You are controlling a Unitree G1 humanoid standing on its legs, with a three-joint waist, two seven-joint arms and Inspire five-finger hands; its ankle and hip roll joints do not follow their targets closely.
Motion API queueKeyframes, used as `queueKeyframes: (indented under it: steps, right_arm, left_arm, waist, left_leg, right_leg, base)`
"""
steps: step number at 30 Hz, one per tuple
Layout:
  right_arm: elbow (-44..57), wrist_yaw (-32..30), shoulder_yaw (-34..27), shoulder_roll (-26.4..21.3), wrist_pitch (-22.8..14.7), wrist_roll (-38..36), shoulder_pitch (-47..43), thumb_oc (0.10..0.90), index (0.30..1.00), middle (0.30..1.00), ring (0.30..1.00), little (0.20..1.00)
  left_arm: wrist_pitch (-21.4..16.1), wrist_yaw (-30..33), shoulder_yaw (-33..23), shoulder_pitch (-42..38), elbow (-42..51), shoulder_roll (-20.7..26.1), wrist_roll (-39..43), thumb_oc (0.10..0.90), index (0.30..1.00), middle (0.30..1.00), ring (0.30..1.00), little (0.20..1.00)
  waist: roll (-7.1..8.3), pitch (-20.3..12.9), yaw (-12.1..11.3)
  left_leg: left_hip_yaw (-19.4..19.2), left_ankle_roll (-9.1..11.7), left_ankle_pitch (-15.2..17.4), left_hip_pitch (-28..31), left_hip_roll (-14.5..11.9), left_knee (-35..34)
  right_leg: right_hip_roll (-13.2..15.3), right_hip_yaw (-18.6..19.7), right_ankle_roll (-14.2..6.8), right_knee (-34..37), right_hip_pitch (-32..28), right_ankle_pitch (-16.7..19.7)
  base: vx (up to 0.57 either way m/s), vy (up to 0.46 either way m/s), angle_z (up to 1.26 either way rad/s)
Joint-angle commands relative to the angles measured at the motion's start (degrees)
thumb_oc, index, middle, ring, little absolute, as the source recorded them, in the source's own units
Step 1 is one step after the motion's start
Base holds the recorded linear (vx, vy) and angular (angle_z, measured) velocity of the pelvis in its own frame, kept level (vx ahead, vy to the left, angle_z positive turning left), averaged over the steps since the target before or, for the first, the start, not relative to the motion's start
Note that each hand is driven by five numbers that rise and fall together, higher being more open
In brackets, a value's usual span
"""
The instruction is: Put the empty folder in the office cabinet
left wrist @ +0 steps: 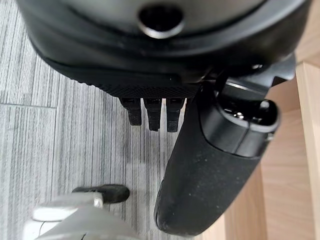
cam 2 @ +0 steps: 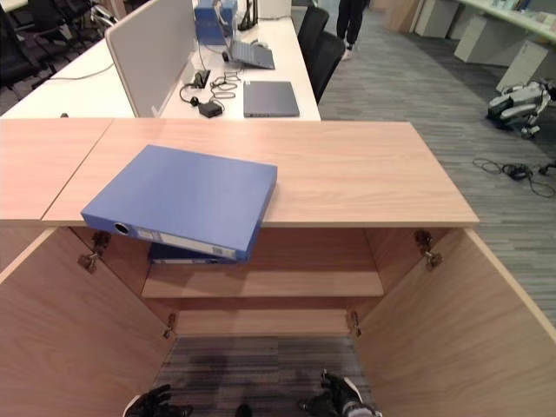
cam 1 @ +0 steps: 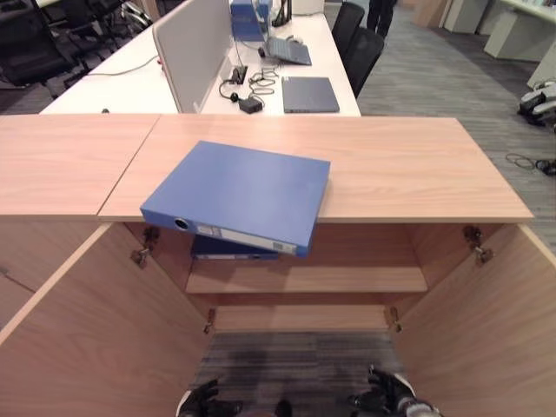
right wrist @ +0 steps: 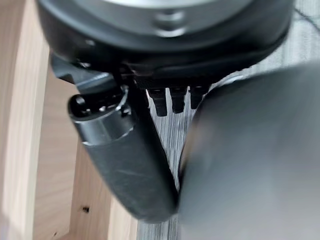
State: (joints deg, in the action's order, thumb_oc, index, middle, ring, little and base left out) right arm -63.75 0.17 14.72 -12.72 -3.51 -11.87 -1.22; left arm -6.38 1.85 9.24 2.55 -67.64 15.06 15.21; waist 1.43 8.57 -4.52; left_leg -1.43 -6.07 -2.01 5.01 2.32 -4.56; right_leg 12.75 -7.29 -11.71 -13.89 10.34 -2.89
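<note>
Two folders in view: one blue folder (cam 1: pixel 236 195) lies flat on the cabinet top (cam 1: pixel 408 165), near corner overhanging the edge, easy to grab from below. A second folder (cam 1: pixel 233 248) sits on the upper shelf (cam 1: pixel 347 280) under it. Both doors (cam 1: pixel 95 330) are swung wide, so access is clear. Left hand (cam 1: pixel 205 401) and right hand (cam 1: pixel 382 398) hang low by the floor, fingers relaxed, grasping nothing.

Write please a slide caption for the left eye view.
Blue folder overhanging the top of the open cabinet, both hands low and empty.
</note>
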Motion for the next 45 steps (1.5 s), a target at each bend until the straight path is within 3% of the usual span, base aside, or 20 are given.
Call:
queueKeyframes:
  steps: [1, 5, 19, 25, 28, 30, 31, 32, 33, 34, 40, 44, 45]
  right_arm:
    - [3.0, -1.2, -1.6, -4.7, -2.3, -0.8, -1.5, 0.800, 0.900, 0.900, 0.900, 0.900]
    - [3.3, -0.9, -1.7, -4.9, -2.2, -1.1, -0.5, 0.800, 0.900, 0.900, 0.900, 0.900]
    - [3.7, -0.4, -0.5, -5.9, -2.2, -0.1, 0.7, 0.800, 0.900, 0.900, 0.900, 0.900]
    - [3.5, -0.9, -0.8, -5.7, -2.6, -0.3, 1.8, 0.800, 0.900, 0.900, 0.900, 0.900]
    - [4.2, -1.8, -1.2, -5.4, -3.1, -0.5, 2.6, 0.800, 0.900, 0.900, 0.900, 0.900]
    - [4.9, -2.7, -1.8, -4.9, -3.5, -1.0, 3.1, 0.800, 0.900, 0.900, 0.900, 0.900]
    - [4.9, -2.7, -1.8, -4.9, -3.5, -1.0, 3.1, 0.800, 0.900, 0.900, 0.900, 0.900]
    - [6.8, -3.4, -2.3, -4.7, -3.5, -0.9, 3.5, 0.800, 0.900, 0.900, 0.900, 0.900]
    - [6.8, -3.4, -2.3, -4.7, -3.5, -0.9, 3.5, 0.800, 0.900, 0.900, 0.900, 0.900]
    - [8.0, -3.4, -2.5, -5.0, -3.3, -0.5, 3.9, 0.800, 0.900, 0.900, 0.900, 0.900]
    - [8.5, -4.8, -2.8, -4.8, -4.2, -0.2, 5.3, 0.800, 0.900, 0.900, 0.900, 0.900]
    - [8.5, -6.5, 0.0, -4.3, -5.6, 1.1, 4.7, 0.800, 0.900, 0.900, 0.900, 0.900]
    - [8.5, -6.5, 0.0, -4.2, -5.6, 1.2, 4.6, 0.800, 0.900, 0.900, 0.900, 0.900]
  left_arm:
    - [-2.4, 0.0, -0.1, -3.6, 1.8, 1.5, -2.3, 0.800, 0.900, 0.900, 0.900, 0.900]
    - [-2.3, -0.2, 0.0, -3.0, 1.5, 1.3, -3.2, 0.800, 0.900, 0.900, 0.900, 0.900]
    - [-2.4, -0.1, 0.9, -2.5, 1.9, 0.3, -3.3, 0.800, 0.900, 0.900, 0.900, 0.900]
    - [-3.7, 2.6, 0.4, -2.3, 8.4, 0.8, -2.7, 0.800, 0.900, 0.900, 0.900, 0.900]
    - [-4.8, 4.6, -1.4, -0.7, 14.8, 0.5, -0.5, 0.800, 0.900, 0.900, 0.900, 0.900]
    - [-5.7, 5.3, -3.8, 2.8, 24.3, -2.3, 8.0, 0.800, 0.900, 0.900, 0.900, 0.900]
    - [-5.7, 5.3, -3.8, 2.9, 24.3, -2.3, 8.0, 0.800, 0.900, 0.900, 0.900, 0.900]
    - [-6.0, 5.5, -5.4, 6.9, 35.5, -5.3, 15.9, 0.800, 0.900, 0.900, 0.900, 0.900]
    - [-6.0, 5.5, -5.4, 6.9, 35.5, -5.3, 15.9, 0.800, 0.900, 0.900, 0.900, 0.900]
    - [-5.7, 5.7, -5.9, 9.4, 43.5, -5.6, 15.6, 0.800, 0.900, 0.900, 0.900, 0.900]
    - [-7.7, 11.1, -7.7, 9.8, 56.5, -0.4, -1.9, 0.800, 0.900, 0.900, 0.900, 0.900]
    - [-8.9, 22.0, -9.2, 6.9, 61.7, 3.2, -15.3, 0.800, 0.900, 0.900, 0.900, 0.900]
    - [-8.8, 22.3, -9.2, 6.9, 61.9, 3.1, -15.6, 0.800, 0.900, 0.900, 0.900, 0.900]
  waist:
    - [-1.83, 2.4, 0.3]
    - [-1.81, 1.3, 0.6]
    - [-0.77, -1.0, -0.2]
    - [-0.09, -1.3, -1.5]
    - [0.50, -1.3, -2.7]
    - [1.03, -1.3, -3.9]
    - [1.03, -1.2, -3.9]
    - [1.37, -1.1, -4.7]
    - [1.36, -1.1, -4.6]
    - [1.49, -0.9, -5.1]
    - [1.87, -0.9, -6.6]
    - [1.77, -1.2, -7.3]
    - [1.76, -1.1, -7.3]
  left_leg:
    - [1.1, 4.7, 4.9, 0.3, -1.5, 2.2]
    - [1.1, 5.1, 4.9, 1.3, -1.6, 1.6]
    - [2.6, 7.7, 3.9, 2.2, -3.9, 0.0]
    - [3.9, 8.6, 3.2, 2.0, -4.8, -0.1]
    - [4.9, 9.0, 2.9, 1.8, -4.9, -0.2]
    - [5.8, 9.2, 2.5, 1.3, -5.0, -0.2]
    - [5.8, 9.2, 2.6, 1.4, -5.0, -0.2]
    - [6.4, 9.3, 2.1, 0.9, -5.1, -0.4]
    - [6.4, 9.3, 2.2, 1.0, -5.1, -0.4]
    - [6.8, 9.4, 1.3, 0.2, -5.1, -0.4]
    - [8.2, 10.2, 2.1, -0.2, -5.2, -0.4]
    - [8.5, 10.8, 2.2, 0.1, -5.4, -0.4]
    - [8.5, 10.7, 1.5, -0.2, -5.3, -0.4]
  right_leg:
    - [-2.8, 4.2, 1.0, 0.1, -6.7, -1.0]
    - [-3.1, 6.1, 1.4, 1.7, -8.8, -1.6]
    - [-3.9, 2.3, 2.9, 10.3, -16.0, -2.0]
    - [-4.4, 1.1, 3.6, 12.3, -18.4, -2.4]
    - [-4.6, 0.0, 3.8, 13.5, -19.6, -2.5]
    - [-4.8, -1.0, 4.0, 15.2, -20.6, -2.1]
    - [-4.8, -1.0, 4.0, 15.2, -20.7, -2.1]
    - [-5.0, -1.8, 3.9, 16.5, -21.2, -1.5]
    - [-5.0, -1.8, 3.9, 16.5, -21.3, -1.6]
    - [-5.1, -2.1, 3.9, 17.1, -21.0, -0.7]
    - [-5.0, -2.7, 3.8, 18.9, -21.8, -0.9]
    - [-5.1, -2.7, 3.9, 18.9, -22.3, -1.2]
    - [-5.0, -2.8, 3.9, 18.9, -22.0, -0.5]
  base:
    - [0.09, -0.016, 0.42]
    - [0.08, -0.038, 0.11]
    - [0.01, -0.095, 0.00]
    - [0.00, -0.076, 0.14]
    - [-0.01, -0.062, 0.21]
    - [-0.02, -0.070, 0.19]
    - [-0.04, -0.072, 0.25]
    - [-0.03, -0.053, 0.23]
    - [-0.10, -0.075, 0.16]
    - [-0.07, -0.037, 0.12]
    - [0.00, -0.058, 0.19]
    - [0.01, -0.035, 0.04]
    - [0.03, -0.040, 0.00]
